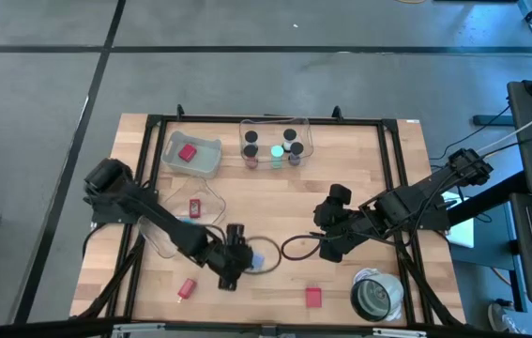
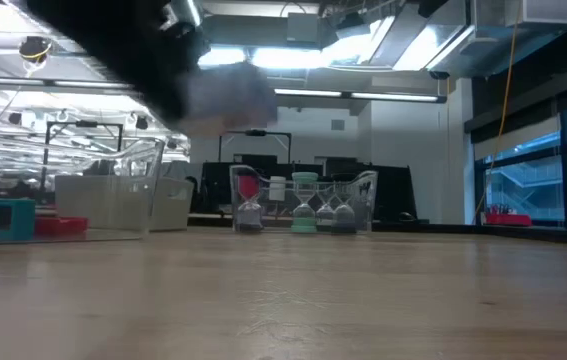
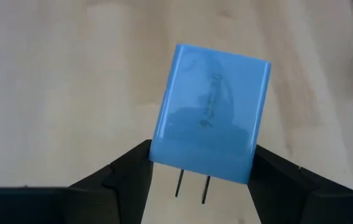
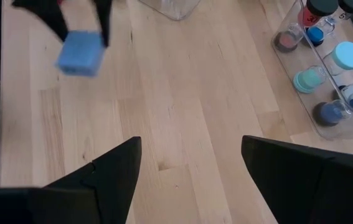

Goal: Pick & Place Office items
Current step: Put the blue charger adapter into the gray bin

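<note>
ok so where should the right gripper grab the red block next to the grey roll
Take the red block across its two opposite side faces, coming straight down: it lies flat on bare table, apart from the roll. The open right gripper hovers nearest.

Light blue block (image 3: 210, 115) with two thin metal prongs beneath, tilted, clamped between the left gripper's (image 3: 201, 171) two dark fingers (image 3: 123, 171), pale wooden tabletop (image 3: 58, 81) behind
</note>
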Controlling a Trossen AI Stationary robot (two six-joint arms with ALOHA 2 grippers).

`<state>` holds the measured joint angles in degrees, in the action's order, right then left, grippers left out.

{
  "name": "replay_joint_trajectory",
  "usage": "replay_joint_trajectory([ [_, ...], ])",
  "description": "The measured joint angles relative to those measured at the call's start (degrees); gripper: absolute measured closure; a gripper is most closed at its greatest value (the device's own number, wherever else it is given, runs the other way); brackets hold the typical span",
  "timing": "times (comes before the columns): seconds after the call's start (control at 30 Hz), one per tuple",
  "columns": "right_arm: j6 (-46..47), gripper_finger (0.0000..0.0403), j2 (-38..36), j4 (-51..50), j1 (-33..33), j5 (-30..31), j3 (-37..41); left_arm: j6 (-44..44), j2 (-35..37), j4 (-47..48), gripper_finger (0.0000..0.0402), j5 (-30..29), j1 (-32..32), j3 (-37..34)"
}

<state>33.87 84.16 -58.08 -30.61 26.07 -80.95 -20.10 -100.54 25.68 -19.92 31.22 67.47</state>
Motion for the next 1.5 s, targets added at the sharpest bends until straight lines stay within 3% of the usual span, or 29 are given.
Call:
replay_joint_trajectory([
  [0.2,0.01,0.0124,0.00,0.04,0.01,0.01,0.00,-5.97,8.68,6.71,0.0179,-8.56,-2.83,0.64],
  [0.37,0.02,0.0124,-0.02,0.02,0.00,0.01,0.00,-10.35,16.05,16.01,0.0179,-17.30,-6.26,0.73],
  [0.5,0.02,0.0124,-0.02,0.02,0.01,0.01,0.00,-14.50,19.90,25.52,0.0179,-20.93,-10.30,0.73],
  [0.7,0.00,0.0124,-0.02,0.04,0.01,0.01,0.00,-21.76,21.32,39.91,0.0175,-21.05,-18.86,0.60],
  [0.8,0.00,0.0124,-0.02,0.04,0.00,0.01,0.00,-25.04,21.32,42.19,0.0175,-21.06,-23.80,-1.01],
  [1.2,-1.00,0.0124,-0.02,0.04,0.00,0.01,0.00,-25.78,21.30,39.87,0.0176,-15.43,-44.13,-13.97],
  [1.5,-1.77,0.0124,-0.02,0.06,0.02,1.83,0.00,-19.39,21.59,27.00,0.0176,-10.00,-53.90,-20.89],
])
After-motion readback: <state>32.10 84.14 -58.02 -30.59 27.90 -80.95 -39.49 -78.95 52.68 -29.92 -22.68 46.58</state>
